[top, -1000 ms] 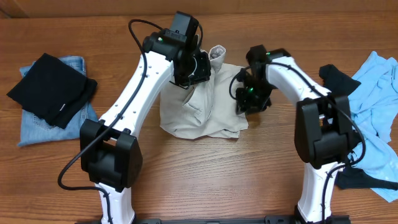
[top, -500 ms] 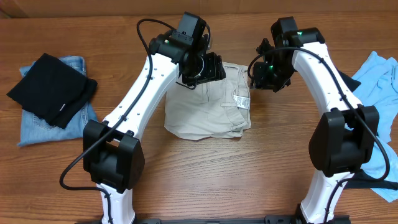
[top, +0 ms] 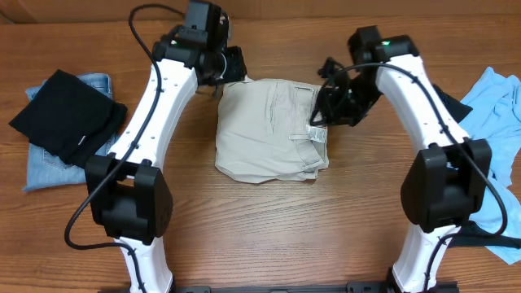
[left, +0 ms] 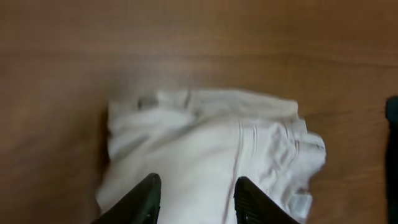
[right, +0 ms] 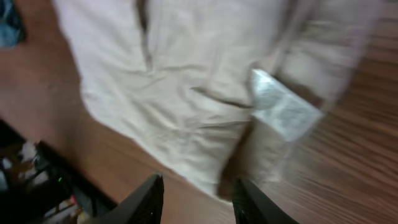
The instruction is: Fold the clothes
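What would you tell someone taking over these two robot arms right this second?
Left gripper: open, empty, by the far left corner of the beige shorts.
Right gripper: open, empty, over the shorts' right edge.
Done: the shorts lie folded between the arms. A black garment sits on jeans at the left; both seem folded.
Left: the light blue garment at the right looks crumpled and is not yet folded.
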### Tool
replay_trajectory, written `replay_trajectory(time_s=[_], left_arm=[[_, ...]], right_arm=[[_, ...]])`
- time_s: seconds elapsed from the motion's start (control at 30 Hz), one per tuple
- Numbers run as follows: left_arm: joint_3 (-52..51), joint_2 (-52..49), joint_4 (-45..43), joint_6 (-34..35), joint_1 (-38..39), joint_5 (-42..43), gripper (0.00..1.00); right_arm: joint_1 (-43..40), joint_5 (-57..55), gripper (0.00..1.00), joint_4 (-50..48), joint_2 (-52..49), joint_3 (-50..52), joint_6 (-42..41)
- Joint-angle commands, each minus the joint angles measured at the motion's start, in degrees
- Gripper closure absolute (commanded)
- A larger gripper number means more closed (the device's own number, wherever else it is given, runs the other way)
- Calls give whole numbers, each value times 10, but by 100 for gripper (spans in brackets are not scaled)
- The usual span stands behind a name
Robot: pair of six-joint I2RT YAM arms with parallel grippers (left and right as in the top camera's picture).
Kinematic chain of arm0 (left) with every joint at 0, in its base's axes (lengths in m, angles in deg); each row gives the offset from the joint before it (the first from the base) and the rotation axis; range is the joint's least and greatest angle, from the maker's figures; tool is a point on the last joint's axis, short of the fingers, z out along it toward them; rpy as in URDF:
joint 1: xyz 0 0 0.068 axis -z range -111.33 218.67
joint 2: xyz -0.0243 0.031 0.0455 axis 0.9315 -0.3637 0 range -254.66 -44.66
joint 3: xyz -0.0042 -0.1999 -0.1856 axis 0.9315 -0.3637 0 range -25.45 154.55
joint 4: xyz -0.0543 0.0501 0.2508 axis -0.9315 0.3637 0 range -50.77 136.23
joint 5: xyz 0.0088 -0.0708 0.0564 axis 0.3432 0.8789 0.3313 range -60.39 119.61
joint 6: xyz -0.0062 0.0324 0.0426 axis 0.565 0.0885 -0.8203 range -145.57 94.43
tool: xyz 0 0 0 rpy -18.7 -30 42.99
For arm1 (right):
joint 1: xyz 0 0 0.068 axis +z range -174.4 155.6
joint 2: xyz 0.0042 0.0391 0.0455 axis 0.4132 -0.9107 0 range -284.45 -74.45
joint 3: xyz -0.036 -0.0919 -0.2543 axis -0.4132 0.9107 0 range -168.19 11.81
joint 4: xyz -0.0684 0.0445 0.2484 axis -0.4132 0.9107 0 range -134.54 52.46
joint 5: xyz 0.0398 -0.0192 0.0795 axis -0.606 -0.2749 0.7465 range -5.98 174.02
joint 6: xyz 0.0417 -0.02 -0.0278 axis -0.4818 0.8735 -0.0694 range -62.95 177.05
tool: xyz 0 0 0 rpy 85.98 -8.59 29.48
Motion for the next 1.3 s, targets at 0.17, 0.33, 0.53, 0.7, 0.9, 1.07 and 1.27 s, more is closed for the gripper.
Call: replay_trajectory(time_s=[0.17, 0.33, 0.53, 0.7, 0.9, 1.07, 1.27], left_arm=[[14, -82, -80, -95, 11, -21, 57], [14, -126, -95, -120, 14, 0, 55], [14, -162, -86, -109, 13, 0, 53], [14, -170, -39, -101, 12, -19, 54], [14, -170, 102, -54, 5, -42, 75], [14, -170, 213, -3, 3, -9, 91], [14, -169, 289, -3, 8, 33, 96]], right_arm=[[87, 43, 60, -25, 10, 41, 11], [91, 43, 59, -63, 10, 92, -15], [90, -2, 47, -111, 9, 169, -15], [77, -94, 45, -161, 9, 242, -41], [25, -134, 45, -199, 9, 269, -58], [-17, -187, 47, -245, 9, 265, -55], [-26, -233, 49, -317, 9, 264, -36]])
